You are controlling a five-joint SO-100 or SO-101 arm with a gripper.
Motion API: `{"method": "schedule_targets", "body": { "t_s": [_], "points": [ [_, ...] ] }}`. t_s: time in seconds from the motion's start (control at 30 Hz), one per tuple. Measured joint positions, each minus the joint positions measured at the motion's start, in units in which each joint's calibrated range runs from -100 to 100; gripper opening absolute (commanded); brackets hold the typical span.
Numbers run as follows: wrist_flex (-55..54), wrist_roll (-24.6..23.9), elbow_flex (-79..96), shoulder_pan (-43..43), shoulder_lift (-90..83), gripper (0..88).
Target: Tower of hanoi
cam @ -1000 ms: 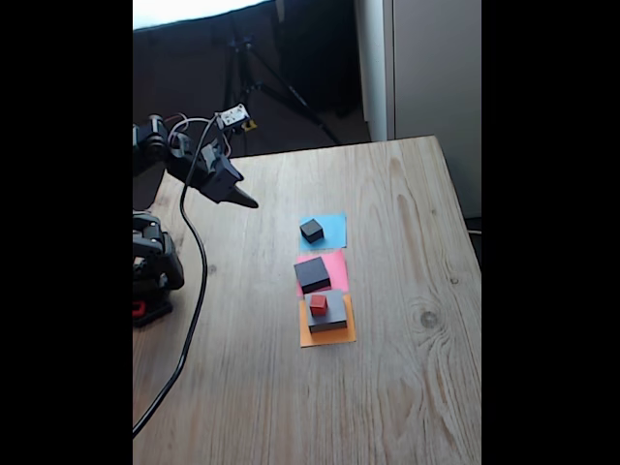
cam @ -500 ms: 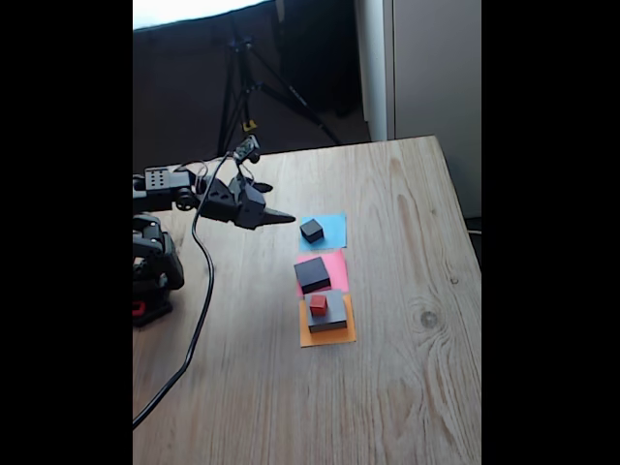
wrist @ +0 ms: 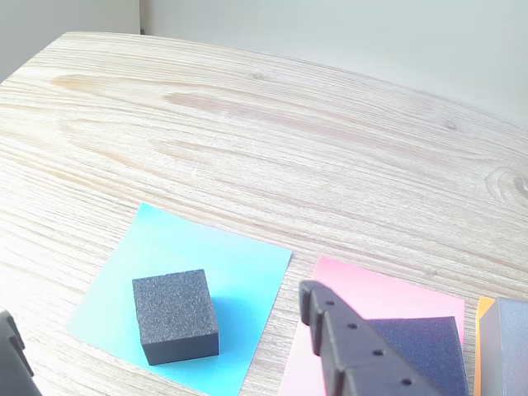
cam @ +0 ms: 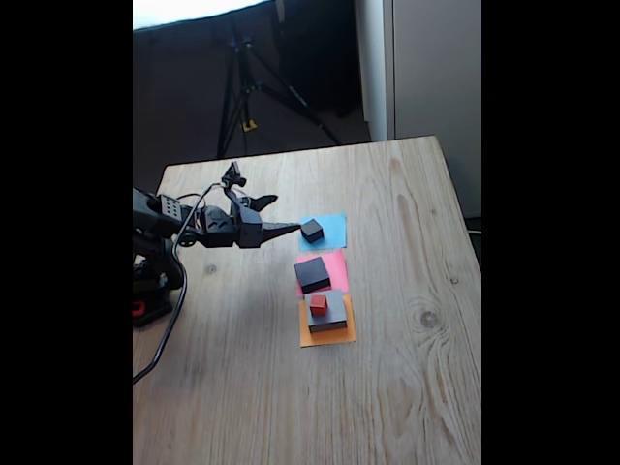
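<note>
In the wrist view one of the fingers [wrist: 355,351] covers the near left corner of the dark block [wrist: 417,346] on the pink paper, and the picture's bottom edge cuts both off. The grey block [wrist: 505,346] on the orange paper is cut by the right edge. In the fixed view black bars hide the worktop's [cam: 407,387] left and right edges, and the gap between the fingers [cam: 281,230] is too small to judge.

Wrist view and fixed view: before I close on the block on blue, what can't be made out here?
- End effector: jaw gap blurred in the fixed view; wrist view cuts its fingers at the bottom edge.
- Block on pink: wrist view, partly behind a finger.
- Grey block on orange: cut by the right edge.
</note>
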Motion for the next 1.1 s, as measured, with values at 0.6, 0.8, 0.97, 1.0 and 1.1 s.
{"method": "schedule_targets", "body": {
  "t_s": [0.6, 0.8, 0.97, 1.0, 1.1],
  "points": [
    [-23.54, 0.0, -2.96, -0.31, 26.59, 43.9],
    [-27.78, 0.0, -7.13, -0.31, 34.97, 43.9],
    [-30.82, 0.0, -9.39, -0.93, 40.02, 44.0],
    [-31.47, 0.0, -10.0, -1.24, 41.13, 44.0],
    [-33.07, 0.0, -11.91, -1.96, 44.46, 43.9]
  ]
}}
